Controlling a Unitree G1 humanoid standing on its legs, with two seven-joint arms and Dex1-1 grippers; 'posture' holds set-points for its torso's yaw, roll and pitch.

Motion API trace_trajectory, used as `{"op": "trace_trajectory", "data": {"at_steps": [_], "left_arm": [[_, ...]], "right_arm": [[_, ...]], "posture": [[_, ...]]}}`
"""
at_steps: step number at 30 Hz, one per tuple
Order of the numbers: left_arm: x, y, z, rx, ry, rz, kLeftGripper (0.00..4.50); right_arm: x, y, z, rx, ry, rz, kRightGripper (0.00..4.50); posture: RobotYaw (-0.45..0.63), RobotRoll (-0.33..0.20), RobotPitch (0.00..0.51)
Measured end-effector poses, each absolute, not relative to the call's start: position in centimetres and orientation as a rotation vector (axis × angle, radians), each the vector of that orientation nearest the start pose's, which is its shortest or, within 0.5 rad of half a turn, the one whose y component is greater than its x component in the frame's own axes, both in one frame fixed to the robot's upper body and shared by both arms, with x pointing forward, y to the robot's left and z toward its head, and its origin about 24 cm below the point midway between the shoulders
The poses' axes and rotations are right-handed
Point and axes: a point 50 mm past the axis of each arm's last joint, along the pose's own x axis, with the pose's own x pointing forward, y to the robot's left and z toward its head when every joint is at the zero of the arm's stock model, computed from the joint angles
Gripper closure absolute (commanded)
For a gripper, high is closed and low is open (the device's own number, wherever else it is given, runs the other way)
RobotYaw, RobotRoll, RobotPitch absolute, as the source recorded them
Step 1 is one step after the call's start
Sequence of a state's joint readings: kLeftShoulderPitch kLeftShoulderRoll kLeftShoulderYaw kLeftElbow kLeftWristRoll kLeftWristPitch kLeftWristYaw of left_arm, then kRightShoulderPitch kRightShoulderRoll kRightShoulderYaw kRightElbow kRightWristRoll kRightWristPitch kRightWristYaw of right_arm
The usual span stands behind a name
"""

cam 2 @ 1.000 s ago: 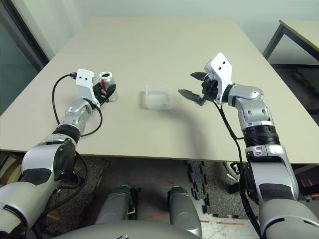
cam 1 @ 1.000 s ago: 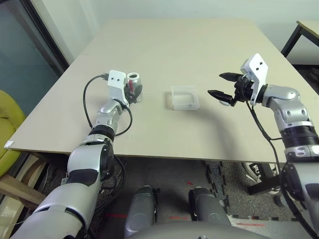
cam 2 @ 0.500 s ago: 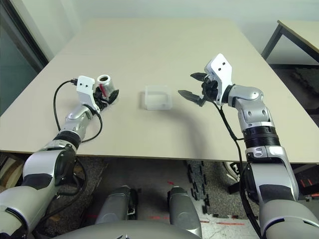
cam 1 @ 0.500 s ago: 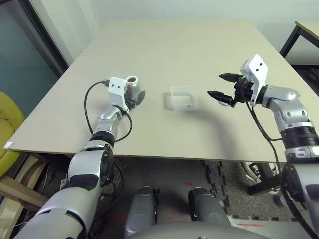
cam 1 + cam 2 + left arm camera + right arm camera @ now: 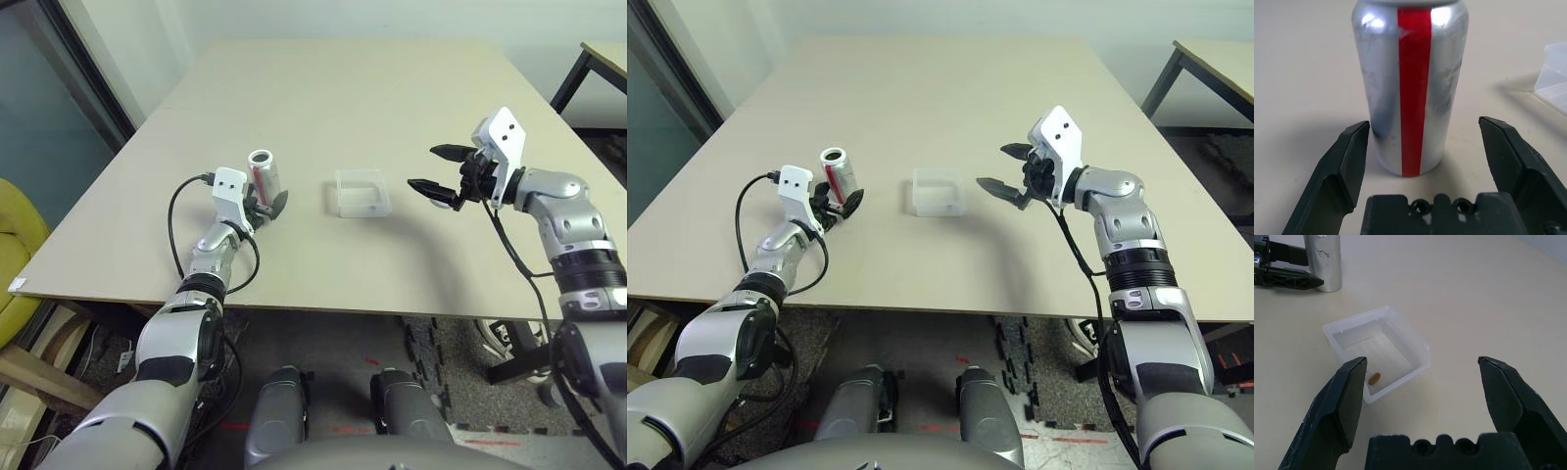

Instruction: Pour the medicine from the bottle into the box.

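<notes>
One small amber pill (image 5: 1374,378) lies in the box (image 5: 362,192) mid-tabletop (image 5: 392,88), so pouring looks done (my read). Bottle (image 5: 265,172), silver w/ red stripe, stands upright left of box. Left gripper (image 5: 271,205) wide open beside it, holding nothing; right gripper (image 5: 432,168) open, empty, right of box. Next: withdraw w/o tipping bottle.

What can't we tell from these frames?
- Whether the bottle is empty: left wrist view cuts off its mouth, too small in the head views.
- Far side of the bottle: hidden by its own body.
- Box contents beyond one small pill: the right hand's finger covers a near corner.
</notes>
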State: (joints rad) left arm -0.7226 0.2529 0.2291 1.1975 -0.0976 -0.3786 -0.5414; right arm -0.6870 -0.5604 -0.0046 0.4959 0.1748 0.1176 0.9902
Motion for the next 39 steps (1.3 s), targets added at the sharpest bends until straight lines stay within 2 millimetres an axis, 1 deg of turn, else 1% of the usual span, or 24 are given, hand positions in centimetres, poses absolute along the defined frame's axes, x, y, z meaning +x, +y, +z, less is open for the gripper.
{"op": "trace_trajectory", "data": {"at_steps": [5,11,14,16,20,22,24,27,29,31,34,39], "left_arm": [[35.0,20.2,4.1,0.008,0.031,-0.314,0.02],[33.7,21.0,4.0,0.022,-0.026,-0.294,0.02],[32.4,22.2,4.0,0.035,-0.051,-0.268,0.02],[31.7,23.2,4.5,0.054,-0.059,-0.237,0.02],[31.0,25.5,6.6,0.072,-0.093,-0.120,0.02],[30.6,26.4,7.5,0.086,-0.106,-0.088,0.02],[30.4,27.4,7.8,0.099,-0.093,-0.056,0.02],[30.2,29.6,8.5,0.111,-0.080,0.030,0.02],[30.6,31.0,9.2,0.121,-0.074,0.083,0.02],[31.1,31.9,9.7,0.120,-0.067,0.119,0.02],[32.0,32.4,9.8,0.097,-0.040,0.151,0.02],[33.2,33.3,9.9,0.086,-0.005,0.237,0.02]], "right_arm": [[34.9,-21.5,15.4,-0.348,0.064,0.847,0.00],[34.9,-21.5,15.4,-0.347,0.065,0.848,0.00],[34.7,-21.8,14.9,-0.344,0.079,0.843,0.00],[34.4,-22.0,14.4,-0.338,0.097,0.837,0.00],[34.0,-22.5,13.8,-0.335,0.115,0.821,0.00],[34.0,-22.6,13.7,-0.333,0.117,0.807,0.00],[34.0,-22.9,13.5,-0.329,0.117,0.780,0.00],[34.1,-24.0,13.6,-0.306,0.102,0.694,0.00],[34.2,-25.1,13.7,-0.284,0.090,0.615,0.00],[34.2,-25.9,13.7,-0.272,0.074,0.551,0.00],[34.4,-27.0,13.4,-0.266,0.066,0.435,0.00],[34.0,-29.7,12.7,-0.242,0.047,0.171,0.00]], "posture": [[-0.06,0.000,0.036],[-0.06,0.000,0.044],[-0.05,0.000,0.047],[-0.05,0.000,0.048],[-0.05,0.000,0.053],[-0.05,0.000,0.052],[-0.04,0.000,0.050],[-0.03,0.000,0.048],[-0.04,0.000,0.044],[-0.04,0.000,0.039],[-0.05,0.000,0.037],[-0.08,0.000,0.031]]}}
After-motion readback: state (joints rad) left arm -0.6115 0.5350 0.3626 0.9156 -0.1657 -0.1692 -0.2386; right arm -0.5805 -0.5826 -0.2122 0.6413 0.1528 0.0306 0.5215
